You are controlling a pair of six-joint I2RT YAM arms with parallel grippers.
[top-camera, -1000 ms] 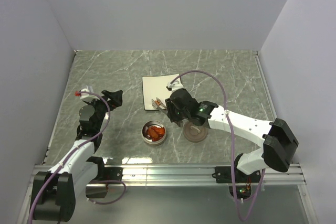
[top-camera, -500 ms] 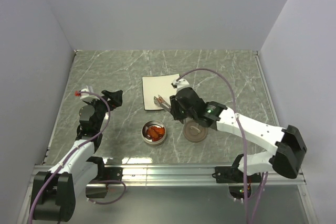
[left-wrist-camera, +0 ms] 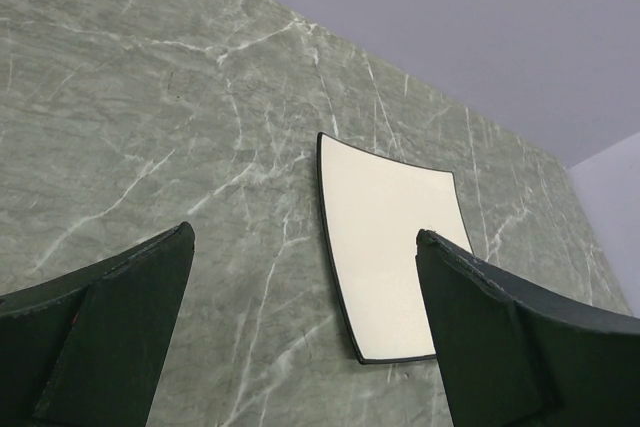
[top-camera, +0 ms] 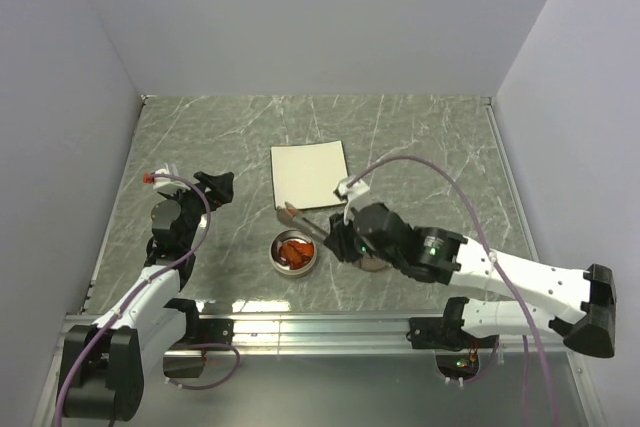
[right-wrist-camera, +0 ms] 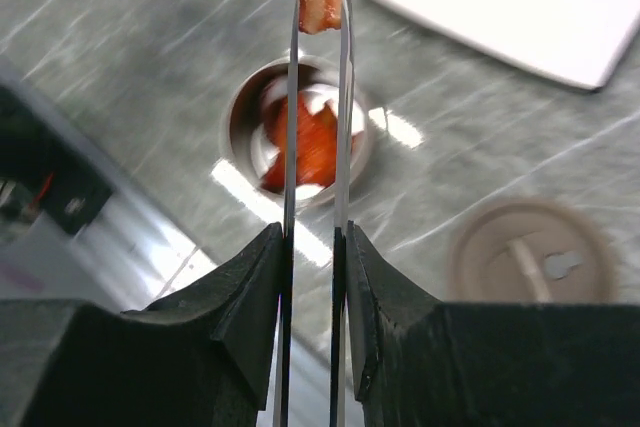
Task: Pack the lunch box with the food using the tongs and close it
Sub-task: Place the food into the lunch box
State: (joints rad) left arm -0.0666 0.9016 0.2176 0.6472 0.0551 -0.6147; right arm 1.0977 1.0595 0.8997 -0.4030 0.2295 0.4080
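My right gripper (right-wrist-camera: 312, 232) is shut on the tongs (right-wrist-camera: 343, 97), squeezing their two thin silver arms. A red-brown piece of food (right-wrist-camera: 322, 2) is pinched between the tong tips, which hang just beyond the far rim of the lunch box (right-wrist-camera: 240, 112). This round silver tin (top-camera: 296, 252) has several orange-red pieces of food (right-wrist-camera: 305, 142) in it. The brown lid (right-wrist-camera: 530, 262) with its small handle lies flat to the tin's right. In the top view the right gripper (top-camera: 345, 240) covers most of the lid. My left gripper (left-wrist-camera: 305, 237) is open and holds nothing at the left.
A white square plate (top-camera: 310, 175) lies bare beyond the tin on the marbled green table (top-camera: 420, 147). It also shows between the left fingers (left-wrist-camera: 120, 327). White walls close the table in at the back and both sides.
My right arm has pulled back from the plate toward the tin, with the tongs and a food piece in them. The plate is now uncovered. The left arm has not moved.
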